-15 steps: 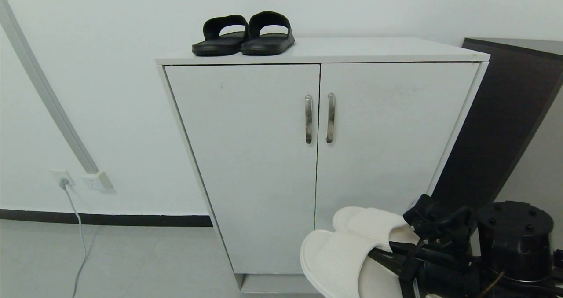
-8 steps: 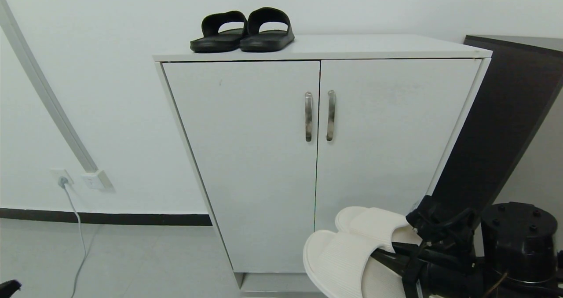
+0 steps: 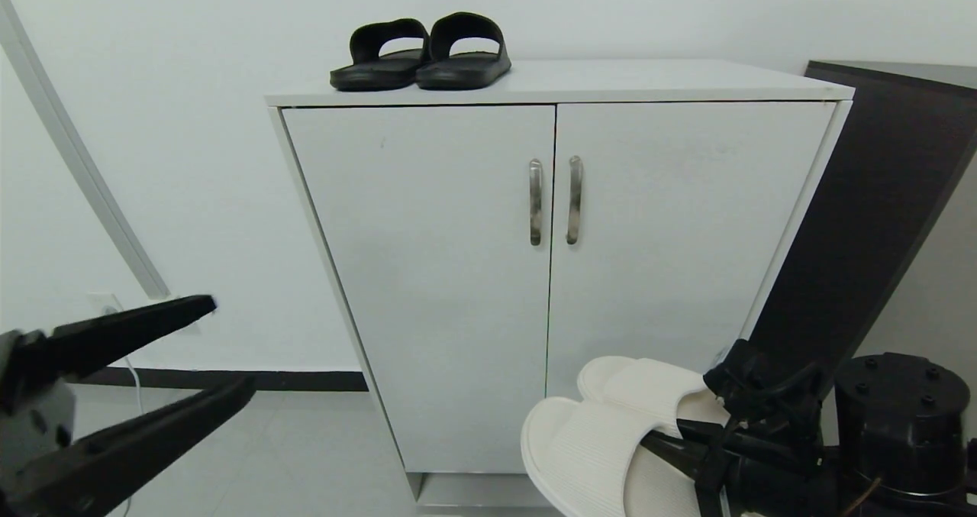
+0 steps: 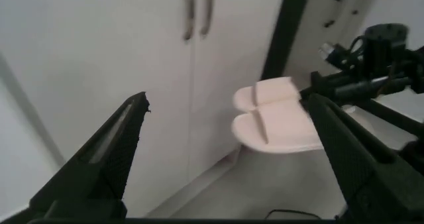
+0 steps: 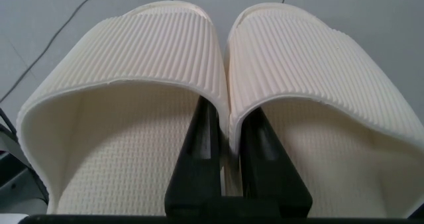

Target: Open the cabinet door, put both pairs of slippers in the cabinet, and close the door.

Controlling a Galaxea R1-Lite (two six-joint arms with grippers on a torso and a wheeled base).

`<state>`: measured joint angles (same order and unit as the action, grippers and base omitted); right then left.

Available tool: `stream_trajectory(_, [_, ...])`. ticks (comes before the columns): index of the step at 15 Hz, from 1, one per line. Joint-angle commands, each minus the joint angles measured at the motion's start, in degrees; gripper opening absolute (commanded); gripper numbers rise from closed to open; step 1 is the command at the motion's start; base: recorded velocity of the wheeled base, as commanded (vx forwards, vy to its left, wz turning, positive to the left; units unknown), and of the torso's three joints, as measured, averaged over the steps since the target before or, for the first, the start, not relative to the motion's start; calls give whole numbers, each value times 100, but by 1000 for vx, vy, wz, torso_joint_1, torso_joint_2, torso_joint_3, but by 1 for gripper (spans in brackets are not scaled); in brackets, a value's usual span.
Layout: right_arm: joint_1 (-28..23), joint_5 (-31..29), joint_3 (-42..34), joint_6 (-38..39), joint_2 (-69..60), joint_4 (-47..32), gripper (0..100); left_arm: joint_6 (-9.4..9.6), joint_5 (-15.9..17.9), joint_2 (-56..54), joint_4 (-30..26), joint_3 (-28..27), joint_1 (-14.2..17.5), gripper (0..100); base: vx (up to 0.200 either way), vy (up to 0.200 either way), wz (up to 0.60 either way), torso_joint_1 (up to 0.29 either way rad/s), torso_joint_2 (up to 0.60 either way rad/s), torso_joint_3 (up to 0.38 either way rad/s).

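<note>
Hovering left gripper [image 3: 233, 343]: low at the far left, fingers spread wide with nothing between them, well apart from the cabinet.
Black slippers [image 3: 421, 53]: side by side on the cabinet top, toward its left end.
Cabinet [image 3: 656, 78]: both doors are shut, so nothing is stored yet.
Left handle [image 3: 536, 202]: an upright metal bar at the centre seam, just beside the right handle [image 3: 574, 200].
White slippers [image 3: 611, 425]: a pair held low at the right, near the cabinet's foot.
Right gripper [image 5: 230, 121]: clamped on the pair's two adjoining inner walls.
Step in hand: likely opening a door with the free left arm. Bracket one bar only, close squarely at mid-height, then pull along the hinge's arc, keeping the held pair out of the door's swing.
</note>
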<state>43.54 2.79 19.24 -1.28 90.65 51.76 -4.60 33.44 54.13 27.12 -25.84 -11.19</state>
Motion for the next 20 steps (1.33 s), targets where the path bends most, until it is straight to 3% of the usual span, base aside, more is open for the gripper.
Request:
stream_trajectory(1, [14,2,-8,14,32,27,0,-6,-162,1478,267,-878,-1184,100,0,0,0,0,0,0])
stream_trajectory(2, [14,2,-8,14,49,27,0,-6,-294,1663,267,-1028,-1421,100,0,0,0,0,0,0])
stream_trajectory(5, [14,11,-8,14,155,27,0,11,-1129,2401,329,-1573,-2484,100,0,0,0,0,0,0])
stream_trajectory(10, [22,11,-8,5,164,36,0,-94,-1199,3253,750,-2443,-2862,100,0,0,0,0,0,0])
stream_trajectory(11, [14,11,-25,5,181,36,0,-217,-1138,3412,698,-2680,-2862,100,0,0,0,0,0,0])
stream_trajectory(12, [14,2,-52,5,181,36,0,-375,-848,3579,689,-2865,-2801,100,0,0,0,0,0,0])
stream_trajectory(14, [14,-7,-60,-13,181,36,0,-463,-189,3965,680,-3260,-2669,100,0,0,0,0,0,0])
stream_trajectory(15, [14,-24,-60,-30,181,36,0,-525,-136,4220,680,-3506,-2660,100,0,0,0,0,0,0])
stream_trajectory(17, [14,-33,-69,-39,181,36,0,-929,-22,4677,707,-3990,-2660,100,0,0,0,0,0,0])
stream_trajectory(19, [14,-33,-78,-39,181,36,0,-1316,488,4827,715,-4262,-2555,100,0,0,0,0,0,0])
stream_trajectory(20, [14,-33,-87,-39,199,36,0,-1659,752,5029,698,-4605,-2432,100,0,0,0,0,0,0])
